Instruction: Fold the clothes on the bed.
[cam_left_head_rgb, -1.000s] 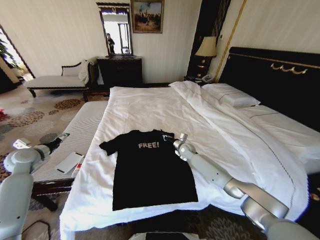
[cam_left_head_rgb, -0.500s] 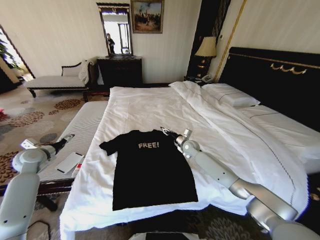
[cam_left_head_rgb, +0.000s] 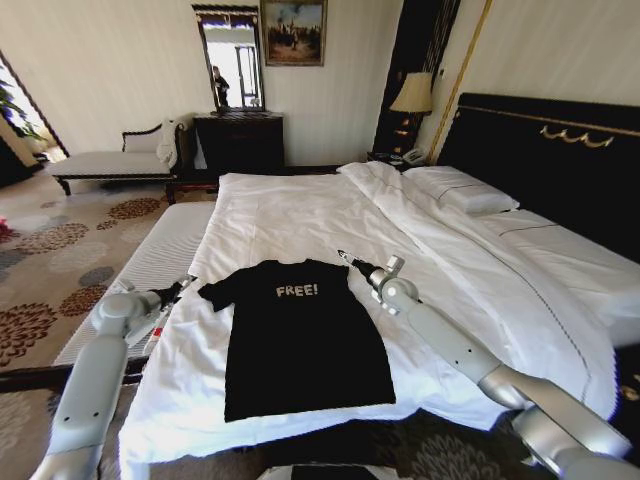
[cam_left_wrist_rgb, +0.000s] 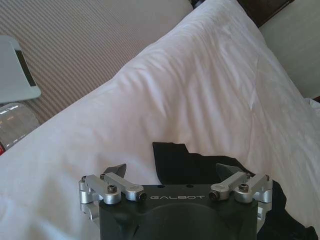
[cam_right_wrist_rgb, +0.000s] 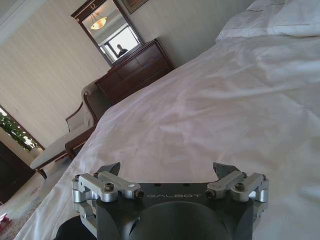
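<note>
Item: 1 black T-shirt (cam_left_head_rgb: 300, 335) with white "FREE!" lettering, lying flat and face up on the white sheet at the near corner of the bed (cam_left_head_rgb: 300, 215), collar toward the far side of the bed, hem toward the near side edge, only the left sleeve spread out. Left gripper (cam_left_head_rgb: 180, 287): poised just beside the shirt's left sleeve, at the bed's foot edge; in the left wrist view the gripper (cam_left_wrist_rgb: 171, 172) has its 2 fingers spread wide apart, holding nothing, with the black sleeve (cam_left_wrist_rgb: 200, 167) directly under the gap between them. Right gripper (cam_left_head_rgb: 347, 260): near the shirt's right shoulder, above the white sheet; in the right wrist view this gripper (cam_right_wrist_rgb: 167, 172) also has its fingers parted and empty, facing across bare bedding toward a dark dresser (cam_right_wrist_rgb: 135, 67) and mirror (cam_right_wrist_rgb: 105, 30). Beside the bed: a striped bench (cam_left_head_rgb: 150, 265) on the robot's left.
</note>
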